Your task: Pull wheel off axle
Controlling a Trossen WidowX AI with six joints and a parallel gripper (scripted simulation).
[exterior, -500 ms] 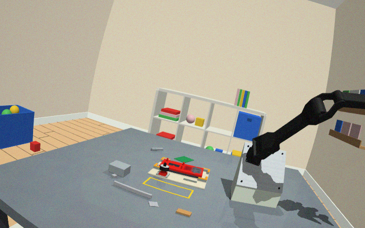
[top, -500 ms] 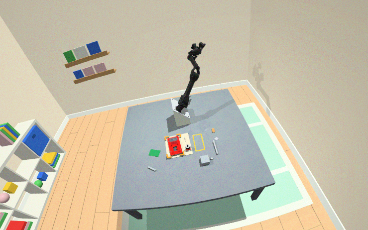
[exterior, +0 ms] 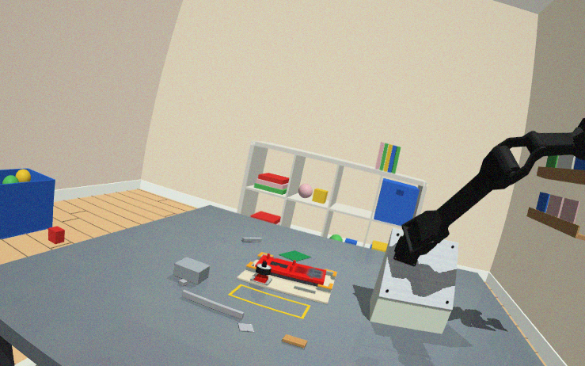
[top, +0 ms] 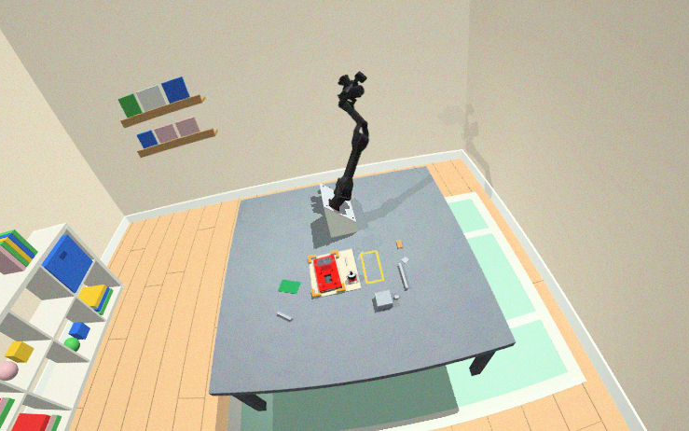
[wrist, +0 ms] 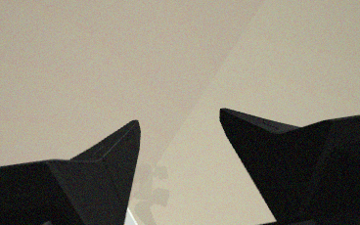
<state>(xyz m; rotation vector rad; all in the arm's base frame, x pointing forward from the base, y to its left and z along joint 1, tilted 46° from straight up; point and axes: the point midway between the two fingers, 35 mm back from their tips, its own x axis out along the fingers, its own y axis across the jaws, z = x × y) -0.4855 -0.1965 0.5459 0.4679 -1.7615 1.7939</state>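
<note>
The gripper [top: 351, 80] [wrist: 180, 119] is hovering spread, holding 0 parts; the black wheel [top: 351, 275] [exterior: 264, 268] is awaiting removal and placement.

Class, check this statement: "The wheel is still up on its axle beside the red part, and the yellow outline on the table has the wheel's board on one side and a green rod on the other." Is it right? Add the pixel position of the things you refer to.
Not quite: the rod [top: 403, 275] [exterior: 212, 304] is grey, not green, as the top view shows. The rest stands.
</note>
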